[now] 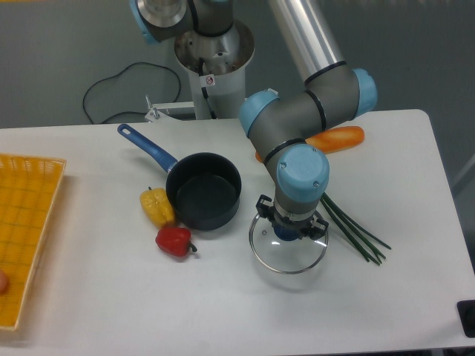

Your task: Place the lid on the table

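The clear glass lid (288, 253) with its thin metal rim lies low over the white table (223, 311), just right of the dark saucepan (203, 190). My gripper (290, 231) points straight down over the lid's centre, and the knob shows between the fingers. The fingers appear shut on the lid's knob. The lid hangs above the table.
A yellow pepper (156, 206) and a red pepper (174, 240) lie left of the saucepan, whose blue handle (147, 147) points back left. Green chives (355, 225) and a carrot (336, 139) lie to the right. A yellow mesh tray (26, 222) sits at the left edge.
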